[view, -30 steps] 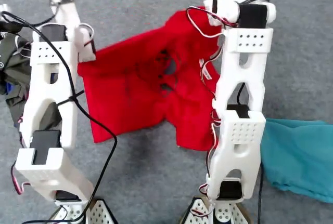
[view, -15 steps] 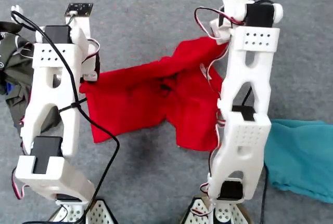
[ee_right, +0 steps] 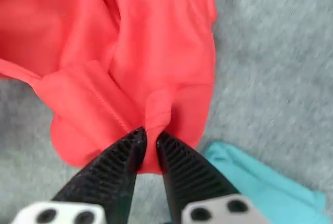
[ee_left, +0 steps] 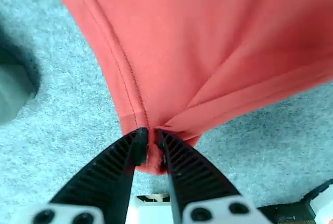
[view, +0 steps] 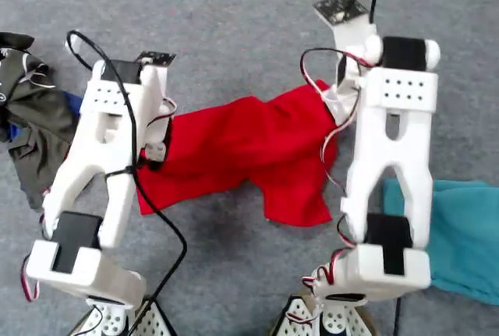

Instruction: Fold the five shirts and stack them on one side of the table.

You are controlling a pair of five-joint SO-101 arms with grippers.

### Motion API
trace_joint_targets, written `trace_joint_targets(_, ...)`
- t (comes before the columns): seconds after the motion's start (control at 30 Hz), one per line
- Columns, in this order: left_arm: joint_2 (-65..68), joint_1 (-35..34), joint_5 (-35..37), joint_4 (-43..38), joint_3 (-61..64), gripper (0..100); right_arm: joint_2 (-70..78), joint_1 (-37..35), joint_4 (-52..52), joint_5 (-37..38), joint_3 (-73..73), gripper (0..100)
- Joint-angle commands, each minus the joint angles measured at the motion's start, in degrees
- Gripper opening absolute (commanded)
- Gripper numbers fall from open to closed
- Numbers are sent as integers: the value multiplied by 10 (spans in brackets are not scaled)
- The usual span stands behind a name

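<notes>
- While both arms grip it, the crumpled red cotton shirt (view: 242,149) lies on the grey carpeted table (view: 234,40), with its long axis running from one arm to the other.
- Left arm (view: 101,172): jaws still clamped on a hemmed corner (ee_left: 136,110) at the red shirt's left end.
- Right arm (view: 394,157): jaws still clamped on a bunched fold (ee_right: 156,107) at the red shirt's right end.
- Judgement: each arm is nearest its own end, so laying the edge down straight likely needs both to move together.
- Teal shirt (view: 460,235): right of the red shirt.
- Dark heap of clothes (view: 27,125): left of the red shirt.
</notes>
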Motion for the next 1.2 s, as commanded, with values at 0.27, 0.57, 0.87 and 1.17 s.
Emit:
trace_joint_targets(0.27,-137,8,-4,-102,179,19,-102,16,-26,39,171,5)
trace_joint_targets(0.57,-145,8,-5,-101,193,19,-128,16,-34,39,214,5)
trace_joint_targets(0.87,-147,3,-2,-91,187,114,-129,16,-21,63,218,228)
trace_joint_targets(1.17,-148,2,-3,16,19,243,-168,15,3,61,116,221)
